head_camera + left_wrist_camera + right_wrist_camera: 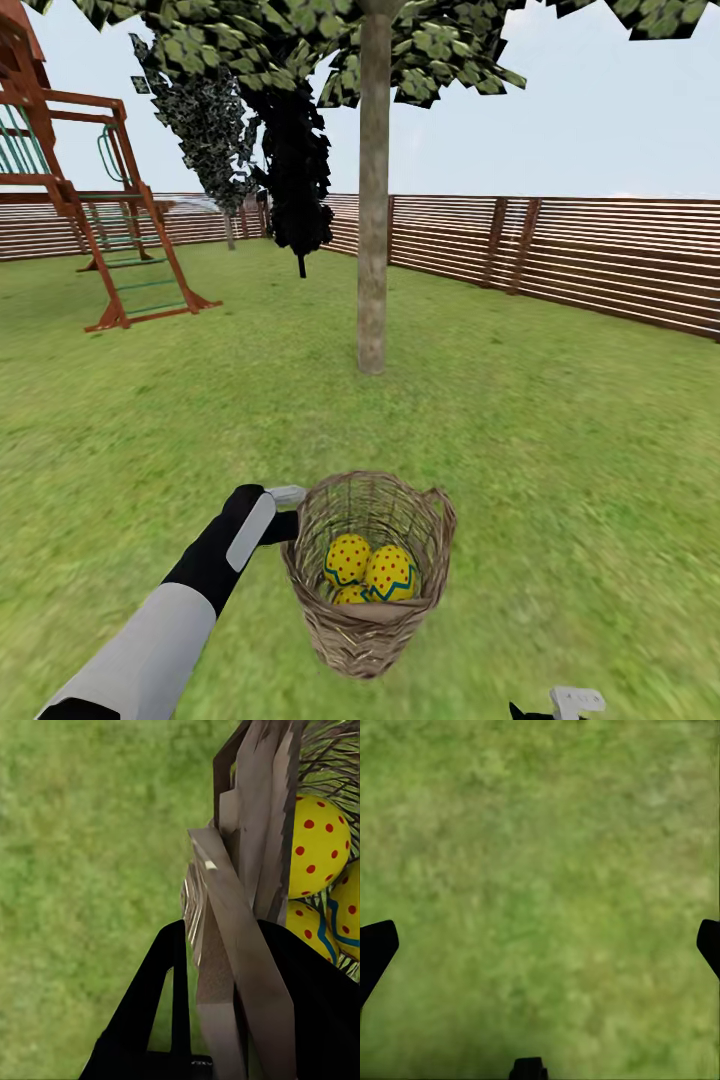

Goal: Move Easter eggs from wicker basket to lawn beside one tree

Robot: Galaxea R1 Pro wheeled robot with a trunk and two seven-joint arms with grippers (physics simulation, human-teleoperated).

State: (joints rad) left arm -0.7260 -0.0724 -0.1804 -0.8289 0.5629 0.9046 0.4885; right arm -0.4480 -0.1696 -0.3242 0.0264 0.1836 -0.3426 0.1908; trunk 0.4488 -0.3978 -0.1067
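From the head camera, the left gripper (283, 520) clasped the rim of the wicker basket (370, 600), held above the lawn (560, 420) with the three Easter eggs (370, 572) inside; the tree (372, 200) stood well beyond.

At the left wrist, the basket's rim (240, 915) sat pinched between the black fingers (150, 997).

At the right wrist, the right gripper (540, 945) was spread wide over grass.

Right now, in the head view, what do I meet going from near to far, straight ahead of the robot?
Brown woven wicker basket holding yellow red-dotted Easter eggs → open green lawn → pale grey-brown tree trunk → brown slatted wooden fence.
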